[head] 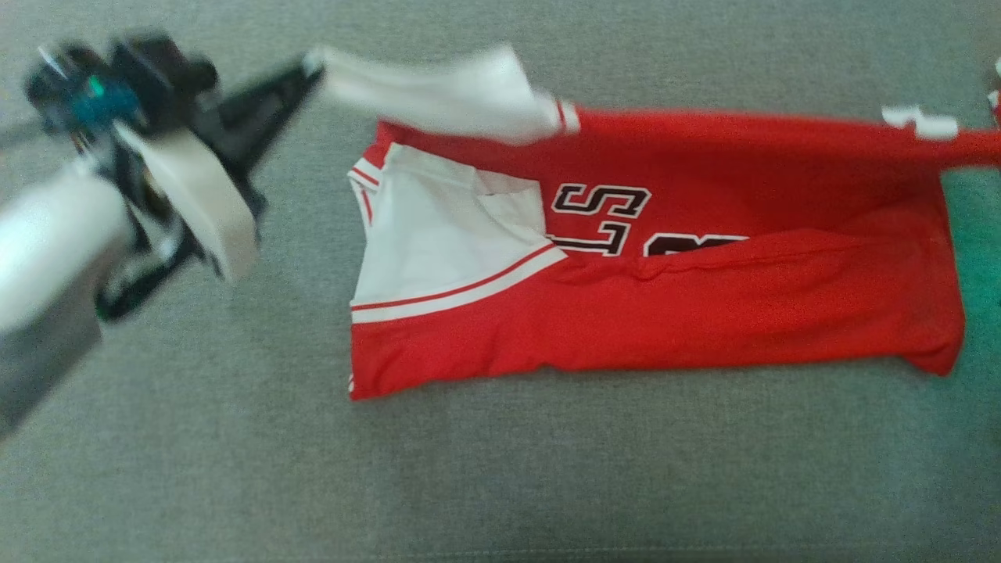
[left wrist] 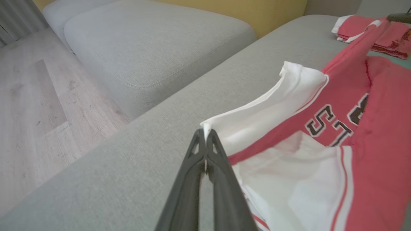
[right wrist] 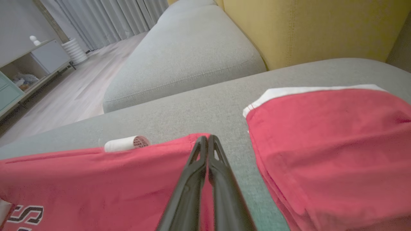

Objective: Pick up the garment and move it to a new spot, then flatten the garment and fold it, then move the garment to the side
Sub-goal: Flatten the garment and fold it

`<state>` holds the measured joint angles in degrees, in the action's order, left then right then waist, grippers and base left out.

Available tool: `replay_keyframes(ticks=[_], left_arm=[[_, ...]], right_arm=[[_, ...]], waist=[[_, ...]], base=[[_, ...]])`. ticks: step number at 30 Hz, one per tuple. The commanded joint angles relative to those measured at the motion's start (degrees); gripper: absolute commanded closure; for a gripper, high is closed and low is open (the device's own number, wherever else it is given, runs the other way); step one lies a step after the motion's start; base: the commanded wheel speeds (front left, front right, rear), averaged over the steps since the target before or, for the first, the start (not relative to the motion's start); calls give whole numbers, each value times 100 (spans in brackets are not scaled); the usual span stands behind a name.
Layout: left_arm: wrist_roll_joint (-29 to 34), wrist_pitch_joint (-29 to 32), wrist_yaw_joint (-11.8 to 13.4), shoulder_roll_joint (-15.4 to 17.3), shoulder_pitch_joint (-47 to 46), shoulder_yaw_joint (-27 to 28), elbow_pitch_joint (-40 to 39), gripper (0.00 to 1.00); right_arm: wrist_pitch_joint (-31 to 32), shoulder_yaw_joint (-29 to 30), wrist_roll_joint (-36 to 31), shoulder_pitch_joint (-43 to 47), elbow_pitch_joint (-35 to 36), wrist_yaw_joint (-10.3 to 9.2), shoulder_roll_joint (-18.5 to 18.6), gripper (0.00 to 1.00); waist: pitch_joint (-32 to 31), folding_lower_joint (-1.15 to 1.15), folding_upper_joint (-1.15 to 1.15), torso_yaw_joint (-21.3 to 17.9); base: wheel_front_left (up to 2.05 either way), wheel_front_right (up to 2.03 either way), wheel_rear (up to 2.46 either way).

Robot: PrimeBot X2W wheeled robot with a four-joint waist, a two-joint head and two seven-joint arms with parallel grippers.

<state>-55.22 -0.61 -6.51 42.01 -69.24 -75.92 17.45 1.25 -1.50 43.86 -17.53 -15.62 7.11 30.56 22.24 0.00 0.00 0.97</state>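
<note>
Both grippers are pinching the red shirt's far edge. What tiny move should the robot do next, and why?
Probably bring both grippers toward the near edge together, folding the shirt over. The left gripper is shut on the white sleeve, the right gripper on the red corner, and that edge is lifted while the rest lies flat.

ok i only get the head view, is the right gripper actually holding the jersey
Observer: Yes. The right wrist view shows the right gripper shut on the red edge of the jersey.
Operator: and the other side, its a blur here
Observer: The left gripper is shut on the tip of the white sleeve, holding it up off the sofa.
Operator: anything past my right edge
Observer: A second red garment lies on the sofa, with a gap between it and the jersey.
</note>
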Motion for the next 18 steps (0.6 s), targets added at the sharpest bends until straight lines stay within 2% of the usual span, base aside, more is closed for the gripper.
replay_keyframes(ticks=[1, 10, 14, 18], left_arm=[[71, -43, 107, 283, -59, 268, -202, 100], [340, -51, 758, 620, 1143, 260, -1515, 100], [208, -231, 1032, 709, 1564, 275, -1772, 100], [241, -406, 1250, 645, 1974, 271, -1719, 100]], right_arm=[[19, 69, -5, 159, 206, 37, 192, 100], [135, 341, -206, 944, 410, 37, -15, 100], [129, 456, -267, 1182, 505, 37, -141, 100], [158, 519, -339, 1388, 562, 37, -357, 100]], waist=[[-76, 0, 0, 87], [-145, 0, 0, 204], [-145, 0, 0, 207], [-135, 0, 0, 182]], base=[[0, 0, 0], [0, 0, 0], [0, 0, 0], [0, 0, 0]])
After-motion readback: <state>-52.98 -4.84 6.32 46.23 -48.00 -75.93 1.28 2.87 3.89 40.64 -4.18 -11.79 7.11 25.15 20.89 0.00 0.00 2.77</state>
